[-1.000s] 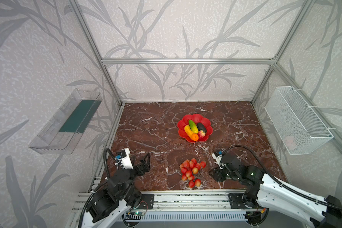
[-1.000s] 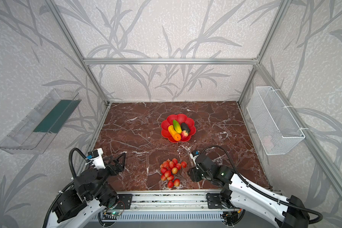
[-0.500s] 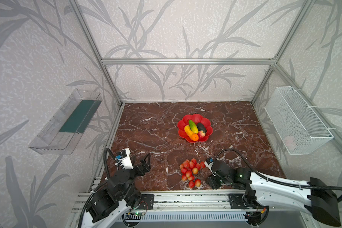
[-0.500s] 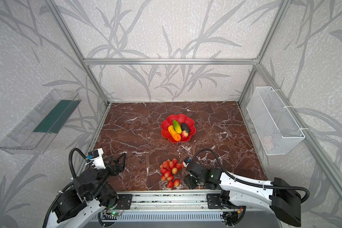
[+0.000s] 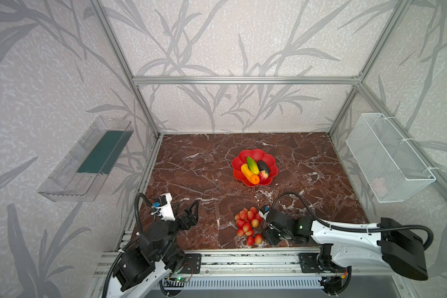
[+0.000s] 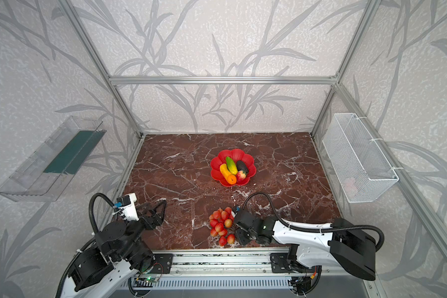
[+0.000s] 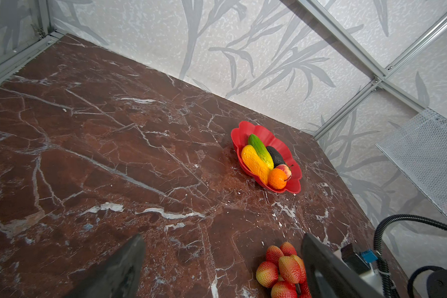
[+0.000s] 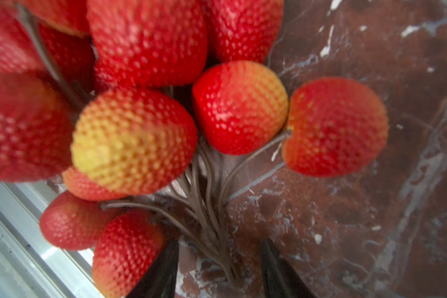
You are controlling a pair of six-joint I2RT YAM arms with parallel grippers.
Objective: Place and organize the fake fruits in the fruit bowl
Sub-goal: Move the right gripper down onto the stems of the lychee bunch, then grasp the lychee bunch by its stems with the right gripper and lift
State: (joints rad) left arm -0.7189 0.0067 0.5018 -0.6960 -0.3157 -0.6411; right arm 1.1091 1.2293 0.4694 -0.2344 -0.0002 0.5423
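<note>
Swung in across the near edge, right gripper [image 8: 220, 247] now straddles the stems of the red fruit bunch [image 5: 245, 227], jaws parted and not yet gripping, so this last fruit lies outside the fruit bowl [image 5: 236, 171], on its near side.

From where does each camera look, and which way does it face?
Both top views: high above the robot's side, looking down at the marble table, the fruit bowl, left arm and right arm.
Left wrist: low, facing across to the bowl; the open left gripper frames it.
Right wrist: close over the red fruit bunch, right gripper astride its stems.
Shared: every view shows the bunch.
</note>
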